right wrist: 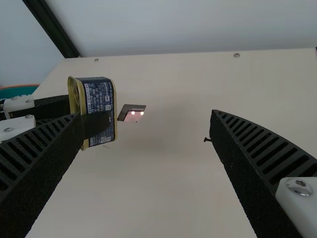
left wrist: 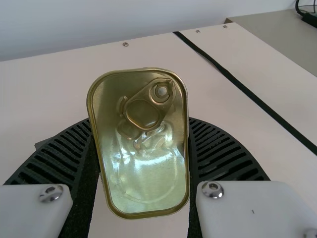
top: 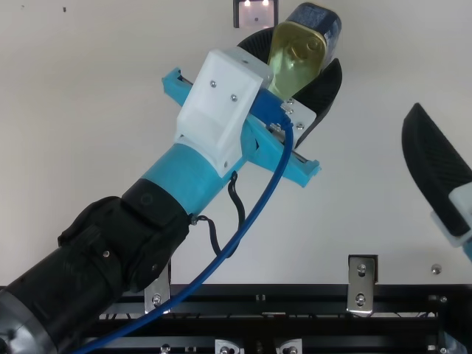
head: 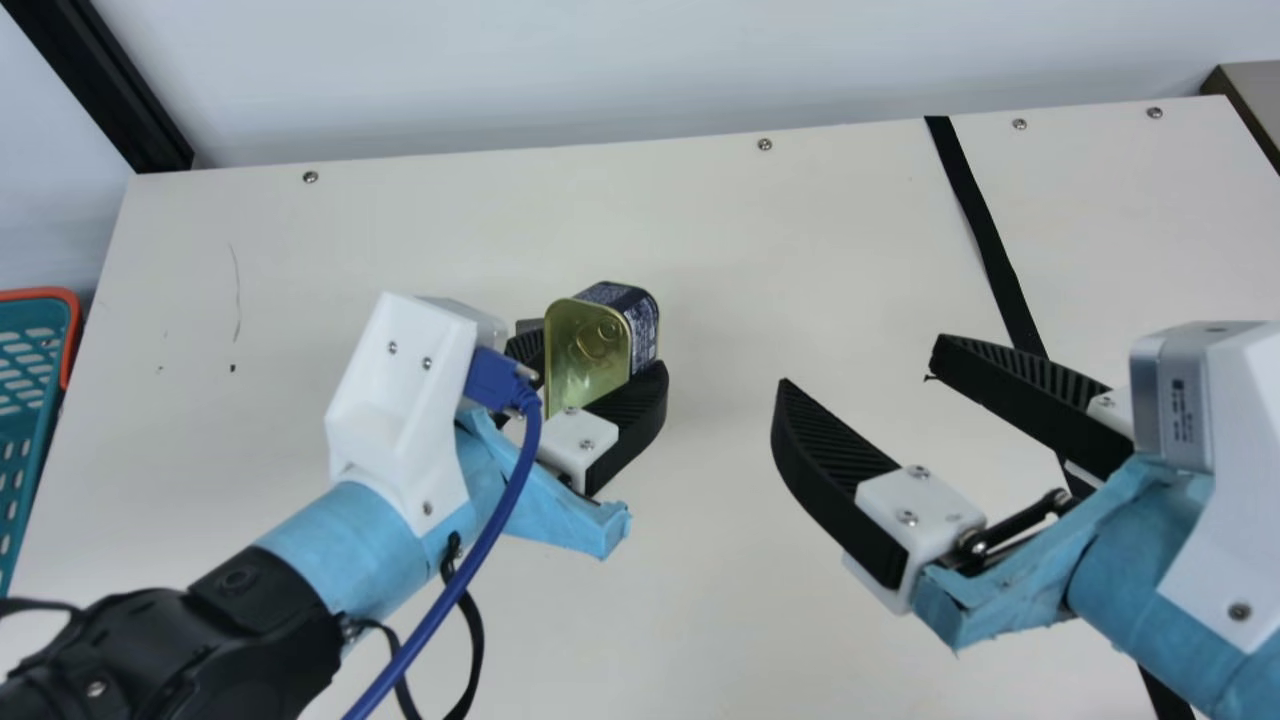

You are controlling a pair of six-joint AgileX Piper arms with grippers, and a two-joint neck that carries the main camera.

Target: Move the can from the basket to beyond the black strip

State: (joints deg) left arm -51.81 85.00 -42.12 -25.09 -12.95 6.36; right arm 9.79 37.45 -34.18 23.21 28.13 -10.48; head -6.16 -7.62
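Left gripper (head: 595, 355) clamped the can (left wrist: 143, 173) by its sides over mid-table, well clear of the basket (head: 73, 325). Right gripper (head: 860, 365) was empty, spread wide, probably for a handover, being nearer the black strip (head: 985, 235).

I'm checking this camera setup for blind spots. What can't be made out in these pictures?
Basket: partly cut off by the main view's left edge.
Black strip: a stretch behind the right gripper, main view.
Can: far end, behind the can itself, left wrist view.
Label: print too small, right wrist view.
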